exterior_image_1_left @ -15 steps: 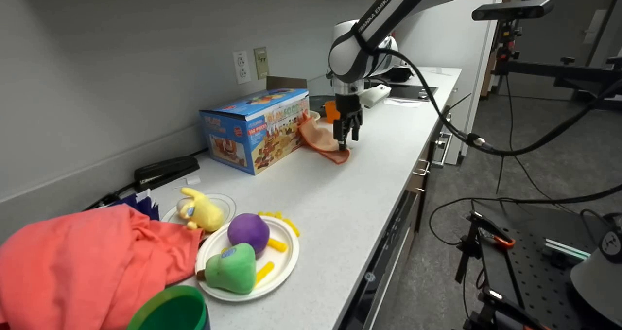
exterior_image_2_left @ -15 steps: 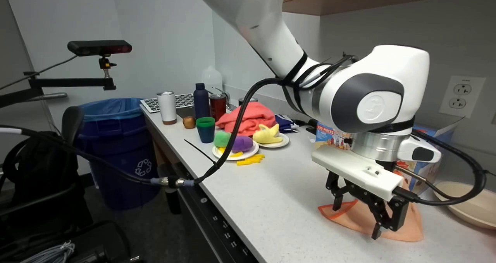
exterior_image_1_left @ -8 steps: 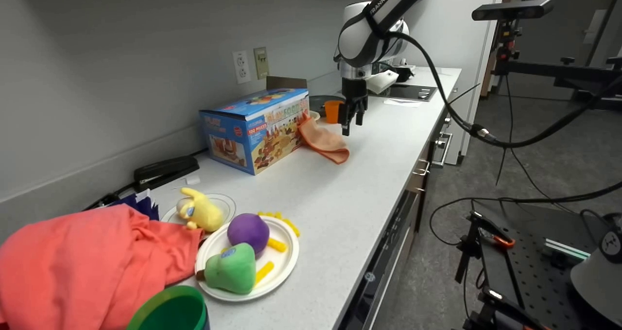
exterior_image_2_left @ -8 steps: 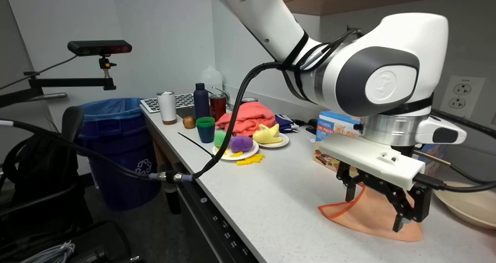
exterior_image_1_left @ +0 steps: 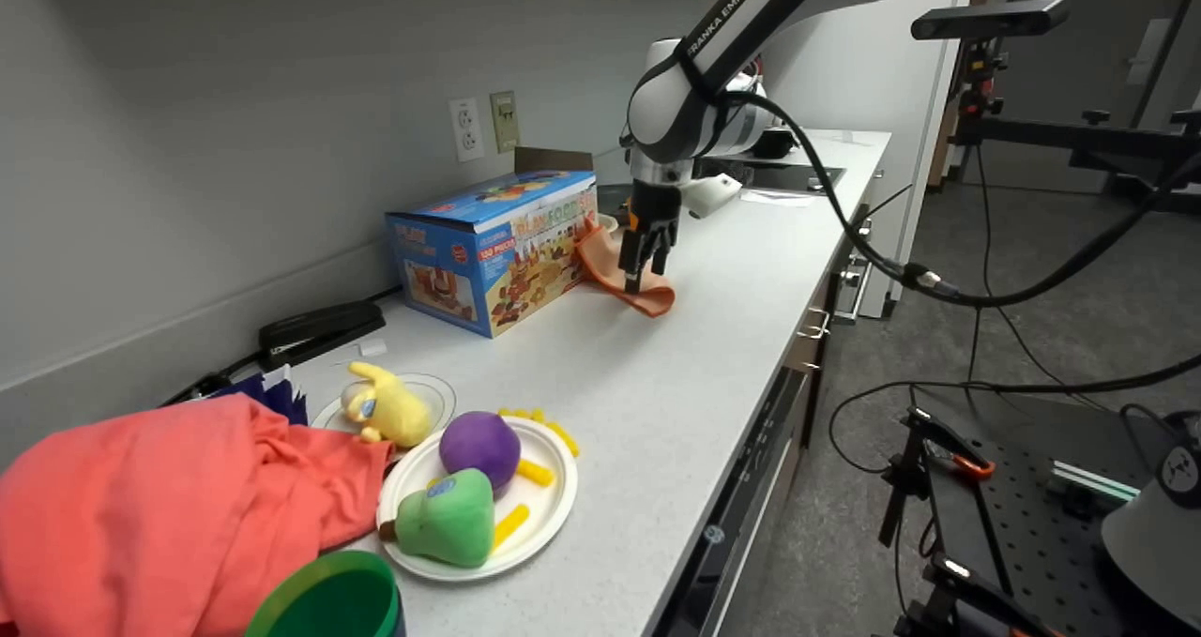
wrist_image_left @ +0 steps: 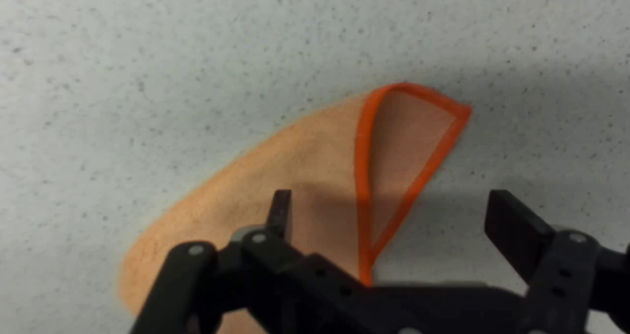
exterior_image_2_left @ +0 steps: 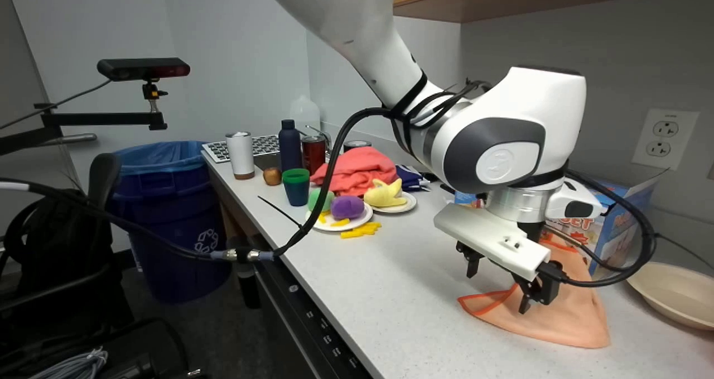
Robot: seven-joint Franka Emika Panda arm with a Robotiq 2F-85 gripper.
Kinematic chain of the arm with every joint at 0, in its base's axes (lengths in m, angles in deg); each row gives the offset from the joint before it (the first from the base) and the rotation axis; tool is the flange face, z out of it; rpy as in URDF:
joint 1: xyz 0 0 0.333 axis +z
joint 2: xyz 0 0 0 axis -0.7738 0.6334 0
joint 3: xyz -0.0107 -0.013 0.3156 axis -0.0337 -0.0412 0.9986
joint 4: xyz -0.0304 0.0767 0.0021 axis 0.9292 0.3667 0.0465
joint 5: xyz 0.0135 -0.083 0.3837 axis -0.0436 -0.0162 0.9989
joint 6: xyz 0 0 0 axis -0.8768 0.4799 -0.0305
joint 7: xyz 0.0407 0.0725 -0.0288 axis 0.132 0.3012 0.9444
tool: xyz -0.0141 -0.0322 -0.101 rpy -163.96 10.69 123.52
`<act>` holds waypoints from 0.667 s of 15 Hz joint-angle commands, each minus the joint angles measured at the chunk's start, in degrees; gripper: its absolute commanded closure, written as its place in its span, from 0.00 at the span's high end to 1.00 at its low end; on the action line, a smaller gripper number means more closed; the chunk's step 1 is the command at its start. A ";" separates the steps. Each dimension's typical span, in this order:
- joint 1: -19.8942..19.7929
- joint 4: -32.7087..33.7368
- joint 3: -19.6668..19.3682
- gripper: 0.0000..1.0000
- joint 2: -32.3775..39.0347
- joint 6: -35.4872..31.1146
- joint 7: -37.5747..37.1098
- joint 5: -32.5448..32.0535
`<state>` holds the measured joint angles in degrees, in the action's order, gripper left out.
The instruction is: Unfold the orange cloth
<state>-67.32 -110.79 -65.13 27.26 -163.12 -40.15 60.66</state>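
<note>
- Speckled pale grey countertop (wrist_image_left: 108, 103) spreads below the arm, smooth and flat.
- Black jointed gripper (wrist_image_left: 392, 203) hangs over it, fingers spread wide; in the wrist view the finger on the left is above fabric, the one on the right above bare counter.
- Orange cloth (wrist_image_left: 310, 167) lies on the counter under the gripper, a hemmed edge passing between the fingers; whether a fingertip touches it, I cannot tell.
- Its long axis slants, in the wrist view, from lower left to upper right, narrowing to a point; in an exterior view that trimmed corner (exterior_image_2_left: 484, 302) points left.
- Thin peach fabric, brighter orange hem, one side a soft curve; near the corner the hems enclose a slim triangle.
- Shallow beige dish (exterior_image_2_left: 678, 292), round-rimmed, sits near the cloth.
- Printed blue cardboard box (exterior_image_1_left: 539, 262) stands just beside the cloth's far end.
- Farther along, round white plate (exterior_image_2_left: 360, 218) bears green plush (exterior_image_2_left: 315, 198) and purple plush (exterior_image_2_left: 347, 206).
- Beyond, crumpled coral-red fabric heap (exterior_image_2_left: 360, 169); then smooth dark blue bottle (exterior_image_2_left: 290, 147).
</note>
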 commanded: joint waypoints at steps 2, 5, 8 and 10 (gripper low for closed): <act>-2.40 0.69 2.48 1.00 3.33 -0.12 3.00 3.38; -3.37 0.84 2.68 1.00 3.75 2.22 2.89 3.55; -4.24 0.33 2.00 1.00 1.45 8.60 2.22 3.61; -4.29 -0.04 0.82 1.00 -0.47 13.05 1.50 2.67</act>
<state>-70.59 -110.38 -63.65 29.60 -156.36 -39.40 62.86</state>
